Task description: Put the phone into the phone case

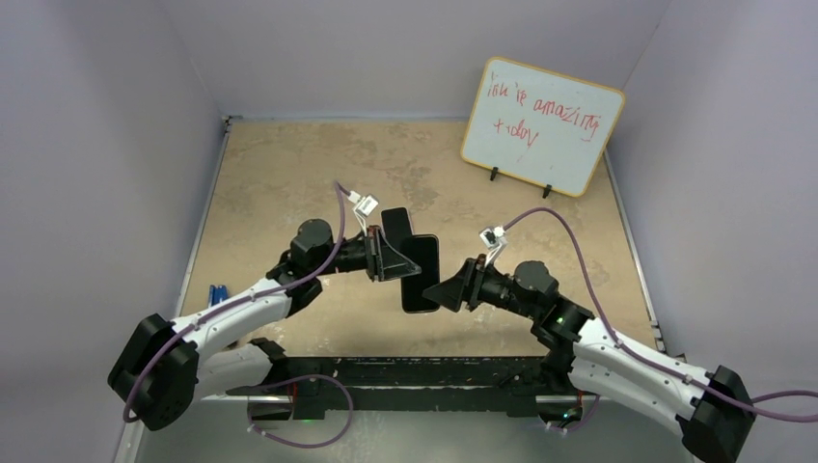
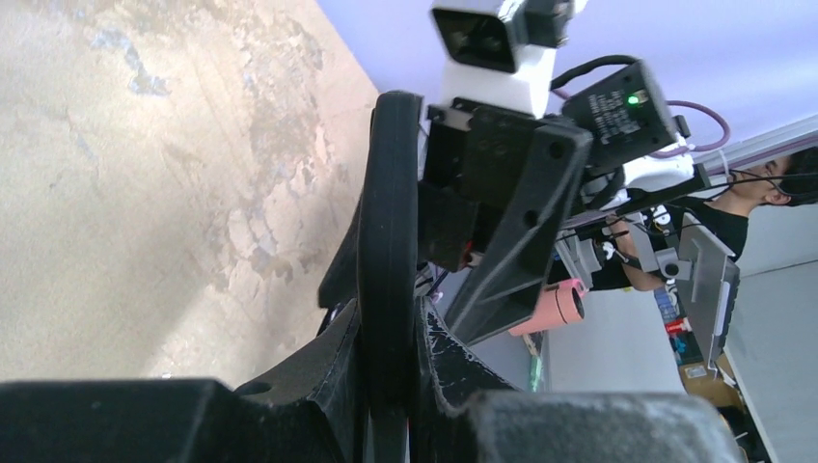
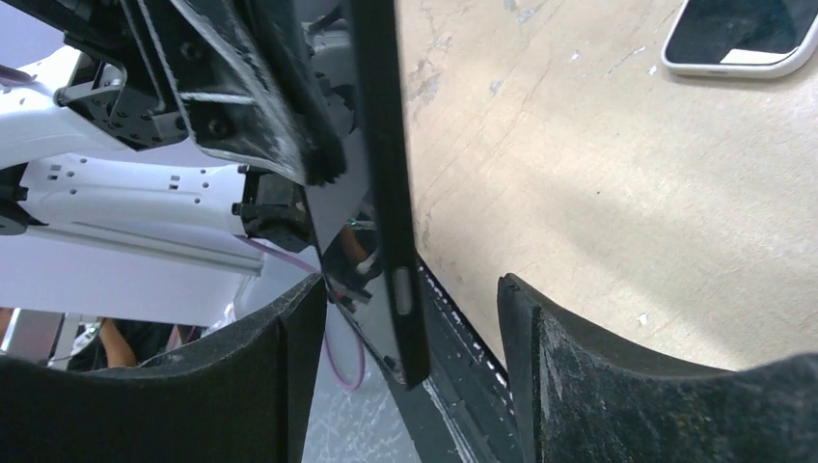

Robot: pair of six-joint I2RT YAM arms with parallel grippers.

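Black phone case (image 1: 421, 275): held up flat, broad face up, between the two arms near the middle of the desk (image 1: 289, 174). The left wrist view shows it edge-on, with a thick rounded rim (image 2: 388, 212). The right wrist view shows a thin dark slab (image 3: 381, 145) with a side button and a glossy face.
Left end effector (image 1: 397, 258): closed on the phone case, one finger pressed on each face (image 2: 386, 338).
Right end effector (image 1: 439, 289): jaws spread wide with the lower end of the phone case between them (image 3: 410, 318). The case stands nearer one finger and there is a clear gap to the other. No squeeze shows.
Phone (image 3: 738, 29): already in the held black case, its glossy screen showing. Another, white-rimmed device with a dark screen is lying flat on the desk, well apart from the case. It sits at the top corner of the right wrist view, partly cut off by the frame.
Whiteboard (image 1: 540, 125): propped on small feet at the far right of the desk, with red handwriting on it.
Blue item (image 1: 217, 292): small, at the left edge of the desk beside the left arm. It is too small to identify.
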